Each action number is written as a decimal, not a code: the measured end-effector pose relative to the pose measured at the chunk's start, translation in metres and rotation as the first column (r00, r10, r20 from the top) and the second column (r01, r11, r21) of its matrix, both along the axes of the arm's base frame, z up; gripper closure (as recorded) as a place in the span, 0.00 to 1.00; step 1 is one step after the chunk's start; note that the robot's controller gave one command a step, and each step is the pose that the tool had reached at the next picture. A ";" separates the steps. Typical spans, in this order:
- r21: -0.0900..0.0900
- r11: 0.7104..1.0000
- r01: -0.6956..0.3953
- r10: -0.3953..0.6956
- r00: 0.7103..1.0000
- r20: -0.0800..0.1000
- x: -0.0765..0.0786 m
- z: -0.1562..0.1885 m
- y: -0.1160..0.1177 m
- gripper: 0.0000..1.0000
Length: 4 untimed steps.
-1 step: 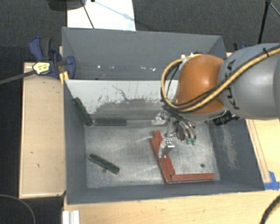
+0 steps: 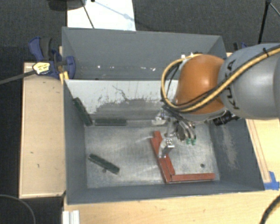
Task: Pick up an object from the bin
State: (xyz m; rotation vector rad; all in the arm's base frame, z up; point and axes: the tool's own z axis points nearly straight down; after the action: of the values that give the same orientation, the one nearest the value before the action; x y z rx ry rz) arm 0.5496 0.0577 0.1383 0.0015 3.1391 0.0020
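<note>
The gripper (image 2: 170,143) is set over the upper limb of the red-brown L-shaped piece (image 2: 191,177), lower centre-right; whether it is open or closed cannot be told. The limb is best straddled squarely across its width.

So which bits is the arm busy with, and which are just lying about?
In the job:
pincer
red-brown L-shaped piece beneath it

Lying about:
dark bar at lower left
dark bar by the back wall
dark bar leaning in the left corner

The grey arm (image 2: 254,85) is reaching in from the right, its orange-covered wrist (image 2: 198,80) bending over and the hand (image 2: 170,143) pointing downward.
</note>
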 end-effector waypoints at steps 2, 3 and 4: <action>0.001 0.999 0.042 -0.042 0.999 -0.004 -0.029 -0.063 -0.049 0.00; 0.001 0.999 0.043 -0.043 0.999 -0.004 -0.029 -0.063 -0.049 0.00; 0.004 0.991 0.131 -0.131 0.991 0.013 -0.017 -0.062 -0.006 1.00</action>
State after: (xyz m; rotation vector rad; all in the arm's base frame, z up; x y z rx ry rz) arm 0.5330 0.0517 0.0760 0.2069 3.1189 0.0066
